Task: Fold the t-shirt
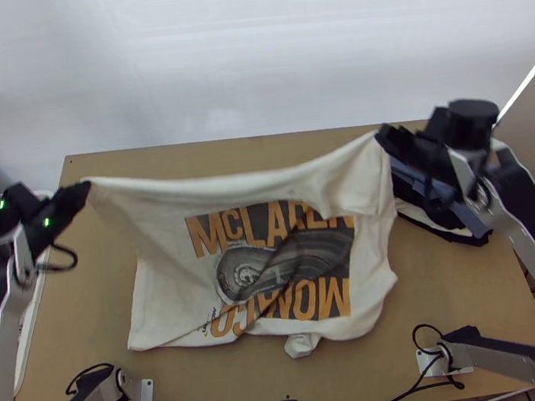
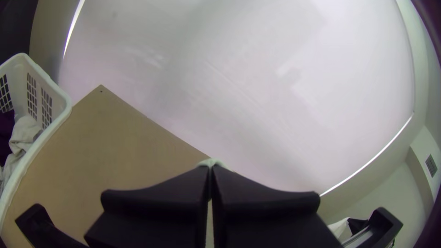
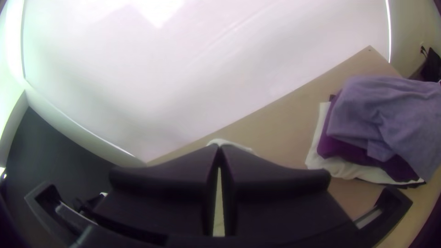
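Black left gripper (image 1: 85, 189) and right gripper (image 1: 383, 136) pinch the cream printed cloth t-shirt (image 1: 274, 265) at its ten and two o'clock; uneven lowering risks creases.

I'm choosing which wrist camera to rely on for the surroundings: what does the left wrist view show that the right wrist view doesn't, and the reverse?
Left wrist view: a white basket beside the table, with pale and dark purple cloths in it.
Right wrist view: a lavender cloth lying on a purple one.
Both: the table, the pale backdrop and a bit of the t-shirt at closed black jaws.
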Tool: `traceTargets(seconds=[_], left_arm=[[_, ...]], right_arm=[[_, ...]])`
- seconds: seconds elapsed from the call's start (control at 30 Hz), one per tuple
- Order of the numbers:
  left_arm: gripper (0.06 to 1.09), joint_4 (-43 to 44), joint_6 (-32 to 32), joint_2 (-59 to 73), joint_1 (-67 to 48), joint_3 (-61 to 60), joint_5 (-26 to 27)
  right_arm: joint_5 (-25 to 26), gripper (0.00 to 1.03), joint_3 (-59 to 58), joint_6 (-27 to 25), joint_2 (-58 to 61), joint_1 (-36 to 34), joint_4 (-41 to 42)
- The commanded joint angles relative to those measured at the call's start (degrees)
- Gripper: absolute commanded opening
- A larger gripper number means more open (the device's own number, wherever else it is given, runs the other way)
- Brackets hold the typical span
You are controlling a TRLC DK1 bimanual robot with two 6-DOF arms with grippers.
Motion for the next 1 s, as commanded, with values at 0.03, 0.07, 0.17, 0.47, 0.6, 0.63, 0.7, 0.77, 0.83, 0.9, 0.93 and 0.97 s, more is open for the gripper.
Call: traceTargets(seconds=[0.03,0.07,0.17,0.47,0.6,0.63,0.7,0.77,0.83,0.9,0.93,0.97], left_arm=[[0.09,6.4,3.9,20.8,3.2,10.9,-4.2],[0.09,6.4,4.1,22.0,3.7,12.8,-4.2],[0.09,4.8,3.3,21.5,3.8,19.0,-3.9],[0.09,5.6,-8.2,17.4,2.1,44.1,-6.9],[0.09,2.9,-10.6,15.3,1.9,52.4,-6.9],[0.09,2.2,-11.2,14.1,2.0,53.5,-6.9],[0.09,0.6,-11.6,10.7,2.2,54.2,-6.9],[0.09,-1.2,-12.3,7.0,2.6,53.7,-6.9],[0.09,-2.4,-12.3,2.7,3.0,51.5,-6.7],[0.09,-3.6,-12.4,-1.2,3.3,49.3,-6.2],[0.09,-4.4,-12.4,-2.9,3.8,48.5,-6.2],[0.09,-5.2,-12.3,-4.4,3.8,47.5,-6.1]], right_arm=[[-0.1,0.03,9.2,-1.9,14.0,-2.9,6.2],[-0.1,0.03,10.9,-1.9,14.5,-3.0,6.2],[-0.1,0.03,16.7,-1.2,14.7,-3.2,6.2],[2.7,0.03,45.2,4.4,17.6,-3.5,6.2],[2.6,0.03,49.4,6.7,13.3,-3.3,3.7],[2.4,0.03,49.3,6.8,11.1,-3.1,2.2],[1.4,0.03,48.3,7.3,6.4,-3.1,-0.5],[0.6,0.03,46.8,7.8,1.6,-3.4,-3.8],[0.2,0.03,44.9,7.8,-3.4,-3.5,-6.5],[-0.3,0.03,44.2,7.8,-7.3,-3.5,-10.1],[-0.6,0.03,44.2,7.8,-9.0,-3.5,-12.0],[-0.9,0.03,44.2,7.8,-10.6,-3.5,-13.5]])
